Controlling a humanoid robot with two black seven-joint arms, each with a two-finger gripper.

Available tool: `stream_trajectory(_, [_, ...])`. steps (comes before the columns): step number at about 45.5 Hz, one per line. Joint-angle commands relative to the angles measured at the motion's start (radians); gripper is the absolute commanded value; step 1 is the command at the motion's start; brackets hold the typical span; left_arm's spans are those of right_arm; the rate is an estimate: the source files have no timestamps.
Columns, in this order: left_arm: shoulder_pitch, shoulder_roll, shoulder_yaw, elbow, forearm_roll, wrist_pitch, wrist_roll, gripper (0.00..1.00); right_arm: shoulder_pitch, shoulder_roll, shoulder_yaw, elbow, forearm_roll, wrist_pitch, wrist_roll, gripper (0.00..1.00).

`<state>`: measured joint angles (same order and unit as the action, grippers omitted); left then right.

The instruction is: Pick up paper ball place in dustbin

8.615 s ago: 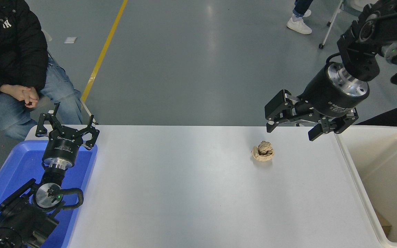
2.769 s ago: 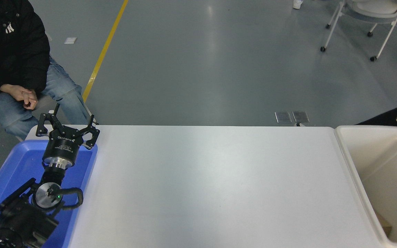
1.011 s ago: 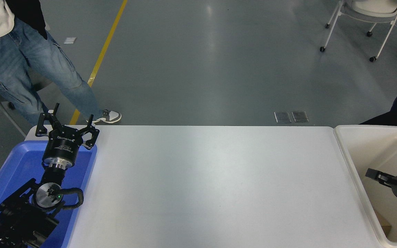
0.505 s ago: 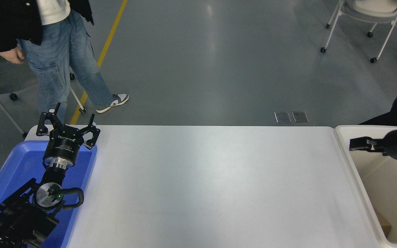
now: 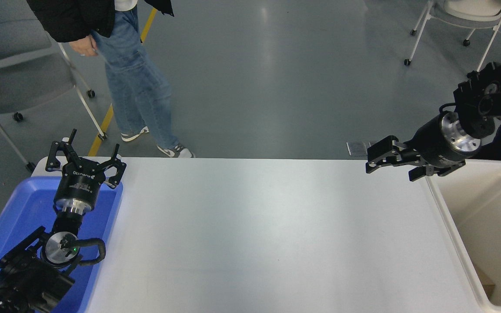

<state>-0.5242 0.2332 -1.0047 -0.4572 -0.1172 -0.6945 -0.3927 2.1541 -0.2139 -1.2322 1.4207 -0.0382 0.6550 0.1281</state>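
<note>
Right gripper empty above the counter's far right edge

Nearest, the left gripper sits parked over the blue tray, jaws spread wide. Across the white counter, the cream dustbin; no paper ball shows. Beyond, the right gripper hovers, jaws apart, holding nothing. A person walks behind.

Black right gripper, silver wrist ring, possibly white lettering

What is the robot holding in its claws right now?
Nothing. The right gripper hangs open and empty beside the dustbin; the left gripper, parked, is empty too.
</note>
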Motion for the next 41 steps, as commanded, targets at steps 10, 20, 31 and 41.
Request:
stream_trajectory(10, [0.001,0.0,-0.002,0.0,-0.001,0.003,-0.002,1.0,0.151,0.122,-0.01,0.041,0.09,0.13,-0.001,1.0])
stream_trajectory(20, [0.001,0.0,-0.002,0.0,-0.001,0.004,-0.002,1.0,0.244,0.119,-0.013,0.089,0.138,0.13,-0.001,1.0])
stream_trajectory(31, [0.001,0.0,-0.002,0.0,-0.001,0.004,-0.002,1.0,0.276,0.113,-0.058,0.099,0.141,0.13,-0.001,1.0])
stream_trajectory(41, [0.001,0.0,-0.002,0.0,-0.001,0.004,-0.002,1.0,0.291,0.102,-0.107,0.119,0.144,0.13,-0.001,1.0])
